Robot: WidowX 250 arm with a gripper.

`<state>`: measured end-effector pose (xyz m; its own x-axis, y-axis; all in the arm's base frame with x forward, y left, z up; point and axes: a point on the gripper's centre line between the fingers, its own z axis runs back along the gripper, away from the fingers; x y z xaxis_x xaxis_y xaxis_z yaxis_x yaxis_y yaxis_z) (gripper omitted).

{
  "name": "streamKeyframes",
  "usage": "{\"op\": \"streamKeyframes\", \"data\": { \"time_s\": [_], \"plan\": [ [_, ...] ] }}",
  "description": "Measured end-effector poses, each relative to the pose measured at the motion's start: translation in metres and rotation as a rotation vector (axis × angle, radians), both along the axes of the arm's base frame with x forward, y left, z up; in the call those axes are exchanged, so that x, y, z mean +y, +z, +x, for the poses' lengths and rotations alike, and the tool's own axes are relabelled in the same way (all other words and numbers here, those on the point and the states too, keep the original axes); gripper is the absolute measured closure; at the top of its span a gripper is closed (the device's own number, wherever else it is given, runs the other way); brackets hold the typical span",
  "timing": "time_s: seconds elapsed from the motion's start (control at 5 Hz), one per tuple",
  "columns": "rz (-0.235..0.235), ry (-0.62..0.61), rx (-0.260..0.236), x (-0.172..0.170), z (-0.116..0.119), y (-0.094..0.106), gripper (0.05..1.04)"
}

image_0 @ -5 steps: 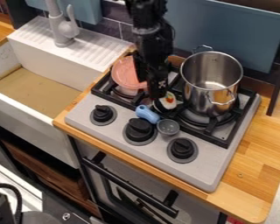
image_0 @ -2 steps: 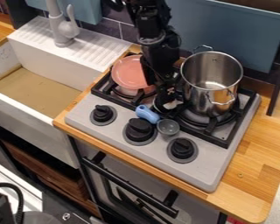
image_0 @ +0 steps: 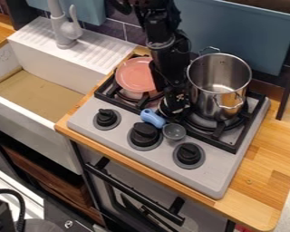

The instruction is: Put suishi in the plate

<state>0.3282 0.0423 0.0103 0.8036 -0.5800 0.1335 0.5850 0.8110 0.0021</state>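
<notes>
My gripper [image_0: 173, 108] hangs low over the middle of the stove, just left of the steel pot. It covers the sushi almost wholly; only a small pale and dark edge shows at the gripper's lower left, and whether it is held I cannot tell. The pink plate [image_0: 134, 74] lies on the left rear burner, to the left of the gripper, its right edge partly behind the arm.
A tall steel pot [image_0: 219, 86] stands on the right burner close beside the gripper. A blue-handled grey scoop [image_0: 174, 131] lies in front, near the black knobs. The sink [image_0: 44, 97] is at the left.
The gripper has shifted right and slightly down over the sushi, which showed clearly at first and is now mostly covered. More of the pink plate is visible.
</notes>
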Motion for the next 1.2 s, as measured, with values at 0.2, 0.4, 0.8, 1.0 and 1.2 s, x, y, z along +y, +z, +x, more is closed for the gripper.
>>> {"op": "streamKeyframes", "data": {
  "time_s": [0.2, 0.4, 0.8, 1.0, 1.2],
  "plan": [
    [0.017, 0.003, -0.02, 0.001, 0.001, -0.005, 0.087],
    [0.012, -0.01, -0.011, 0.0, 0.0, -0.014, 0.087],
    [-0.005, -0.011, -0.012, -0.002, -0.005, -0.02, 0.389],
    [-0.022, 0.002, 0.004, -0.001, -0.008, -0.019, 0.557],
    [-0.023, 0.019, 0.001, -0.001, -0.006, -0.018, 0.592]
  ]
}}
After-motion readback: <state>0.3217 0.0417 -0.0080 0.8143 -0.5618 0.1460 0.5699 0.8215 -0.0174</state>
